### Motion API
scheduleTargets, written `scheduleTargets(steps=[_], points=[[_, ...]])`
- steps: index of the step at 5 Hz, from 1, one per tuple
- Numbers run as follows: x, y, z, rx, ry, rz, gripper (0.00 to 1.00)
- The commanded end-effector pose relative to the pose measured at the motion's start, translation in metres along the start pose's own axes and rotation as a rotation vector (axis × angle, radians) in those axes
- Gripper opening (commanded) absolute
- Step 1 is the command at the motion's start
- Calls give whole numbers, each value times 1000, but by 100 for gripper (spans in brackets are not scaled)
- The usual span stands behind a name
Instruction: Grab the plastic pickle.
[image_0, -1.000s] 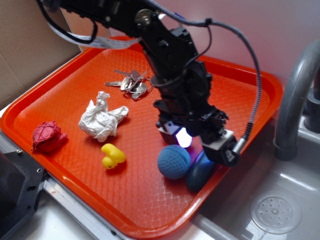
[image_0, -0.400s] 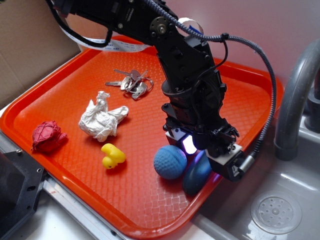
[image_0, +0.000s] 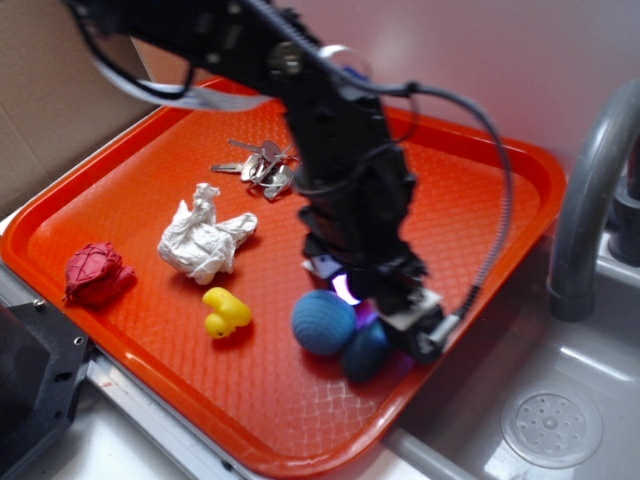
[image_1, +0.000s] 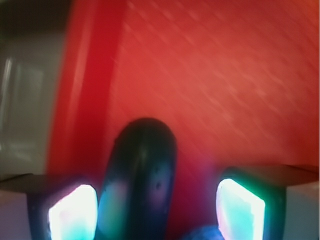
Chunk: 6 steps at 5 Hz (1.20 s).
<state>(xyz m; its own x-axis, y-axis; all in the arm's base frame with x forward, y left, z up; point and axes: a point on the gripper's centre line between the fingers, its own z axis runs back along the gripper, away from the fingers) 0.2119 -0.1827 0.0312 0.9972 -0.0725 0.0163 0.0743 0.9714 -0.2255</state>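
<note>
The black gripper (image_0: 375, 305) stood open low over the orange plastic tray (image_0: 480, 170), gripping nothing. The dark navy oblong plastic pickle (image_1: 140, 175) lay between its lit pads (image_1: 72, 212), nearer the left one in the wrist view, evidently straddled for closing. It touched the dimpled blue ball (image_0: 323, 322) near the tray's sink-side rim.

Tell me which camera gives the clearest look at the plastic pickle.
The wrist view: the plastic pickle fills the lower middle, lying between the open gripper fingers, closer to the left one, though blurred. In the exterior view only its dark lower end shows beside the blue ball, the rest hidden by the gripper.
</note>
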Motion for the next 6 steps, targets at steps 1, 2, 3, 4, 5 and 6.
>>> scheduleTargets(steps=[1, 2, 3, 4, 5, 6], points=[[4, -4, -21, 42, 64, 9, 100], [8, -14, -41, 132, 114, -10, 100], [6, -22, -42, 172, 121, -32, 0], [3, -23, -35, 170, 96, -43, 0], [0, -22, -23, 175, 61, -63, 0], [-7, -16, -7, 165, 16, -45, 0]])
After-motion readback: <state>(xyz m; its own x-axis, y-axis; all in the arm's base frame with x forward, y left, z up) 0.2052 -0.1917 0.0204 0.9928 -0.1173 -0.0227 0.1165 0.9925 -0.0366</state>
